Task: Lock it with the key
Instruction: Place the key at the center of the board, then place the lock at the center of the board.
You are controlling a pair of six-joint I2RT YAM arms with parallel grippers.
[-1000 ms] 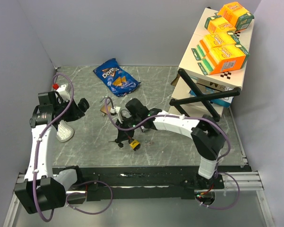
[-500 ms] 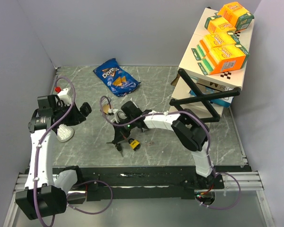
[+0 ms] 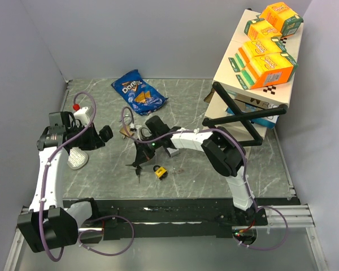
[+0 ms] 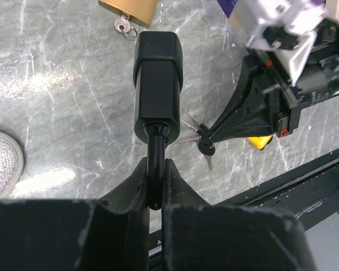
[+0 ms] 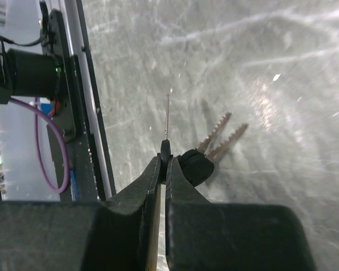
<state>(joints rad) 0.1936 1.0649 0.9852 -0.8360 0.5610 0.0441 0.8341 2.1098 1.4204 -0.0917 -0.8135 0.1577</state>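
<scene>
2 claws, both clamped. The left claw (image 4: 156, 167) is shut on the shackle of the black padlock (image 4: 158, 79), held over the table (image 4: 56, 96), its body running straight out from the fingers toward the middle. The right claw (image 5: 163, 168) pinches a key (image 5: 166, 149), blade out ahead, with the spare keys (image 5: 220, 135) dangling. The padlock lies to the key's left, near but apart. The axes look crossed, so the right wrist likely needs to swing round.
</scene>
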